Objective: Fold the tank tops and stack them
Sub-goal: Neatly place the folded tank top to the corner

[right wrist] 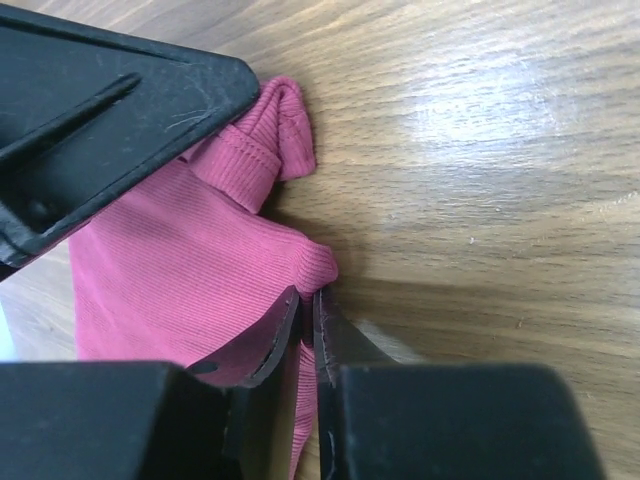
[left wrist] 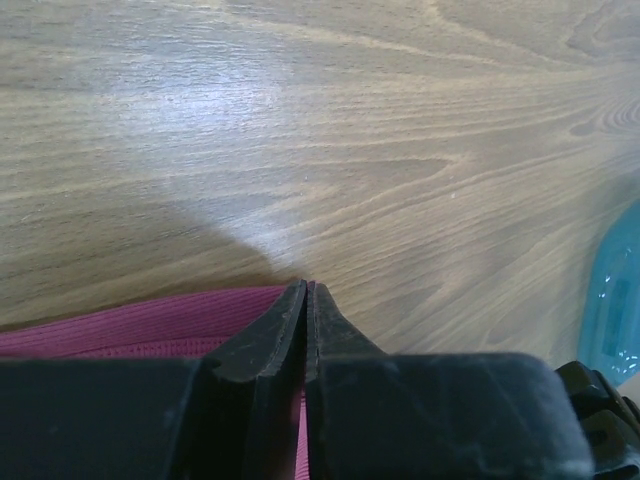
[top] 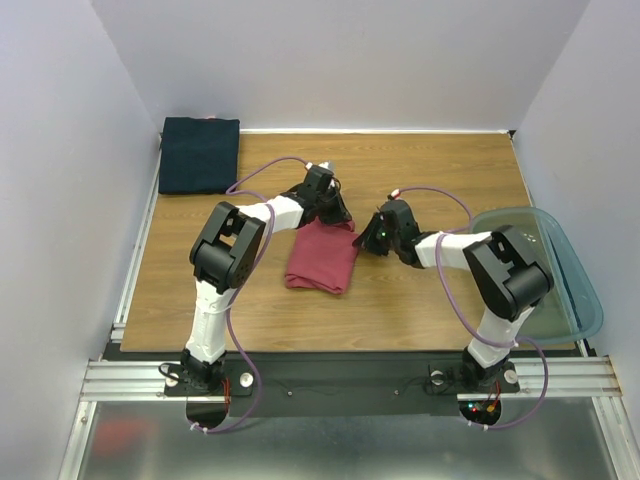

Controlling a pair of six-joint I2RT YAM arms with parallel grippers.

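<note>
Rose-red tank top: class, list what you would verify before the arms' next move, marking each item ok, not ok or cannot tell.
1. Left gripper shut on the rose-red tank top: ok.
2. Right gripper shut on the same top's edge: ok.
3. Top lying flat: not ok, a strap end is bunched up beside the left gripper.
4. Navy tank top folded in the far left corner: ok.
5. Plastic tub apart from both grippers: ok.
6. How many layers each gripper pinches: cannot tell.
</note>
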